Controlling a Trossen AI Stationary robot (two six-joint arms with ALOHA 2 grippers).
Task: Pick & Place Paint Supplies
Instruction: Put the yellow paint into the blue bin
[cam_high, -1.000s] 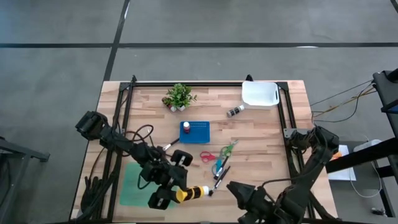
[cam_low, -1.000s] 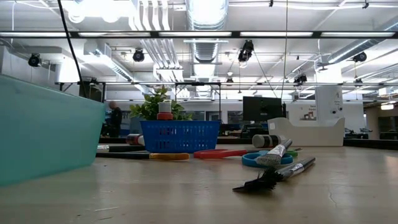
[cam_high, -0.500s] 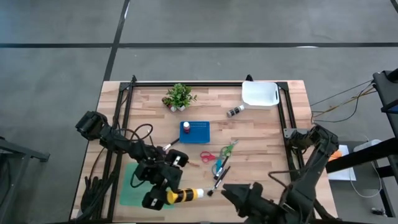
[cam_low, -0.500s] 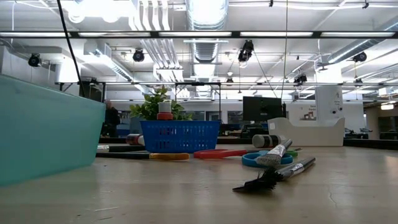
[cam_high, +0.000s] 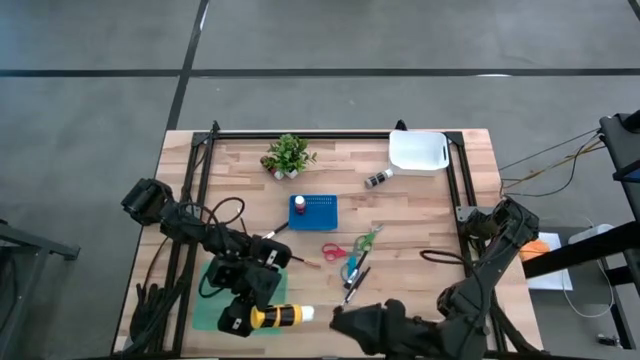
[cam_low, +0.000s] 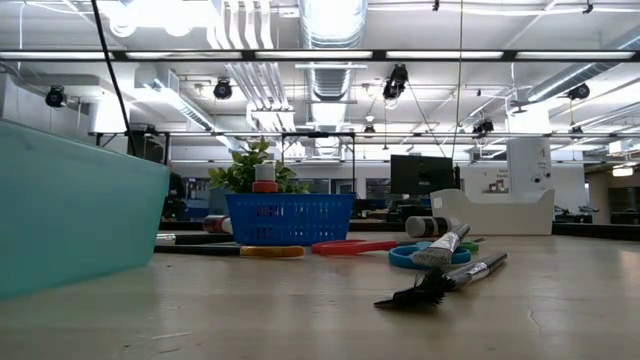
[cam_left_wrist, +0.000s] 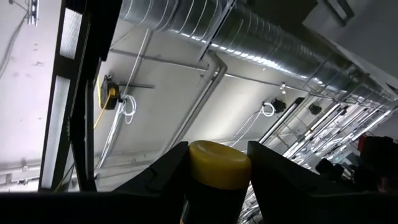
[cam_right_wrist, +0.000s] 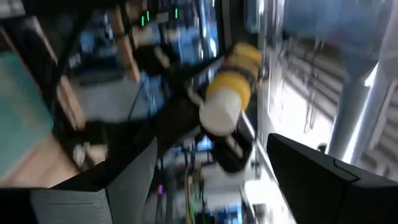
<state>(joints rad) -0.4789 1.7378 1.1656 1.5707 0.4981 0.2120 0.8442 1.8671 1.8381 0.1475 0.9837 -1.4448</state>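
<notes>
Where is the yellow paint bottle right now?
In the high view, the yellow paint bottle is held by the left gripper over the teal bin, front left.

Past your right pincer's (cam_right_wrist: 205, 180) spread dark fingers (cam_right_wrist: 93, 186), you see the left pincer (cam_right_wrist: 186, 112) at twelve o'clock holding a yellow-and-white paint bottle (cam_right_wrist: 227, 99).

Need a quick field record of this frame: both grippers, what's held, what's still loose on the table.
left gripper: fingers shut on the yellow paint bottle, over the teal bin
right gripper: open, empty, at the table's near edge, facing the bottle
blue basket: mid-table, red-capped bottle inside
loose: red scissors, blue scissors, green scissors, brushes
far side: white tray, potted plant
</notes>
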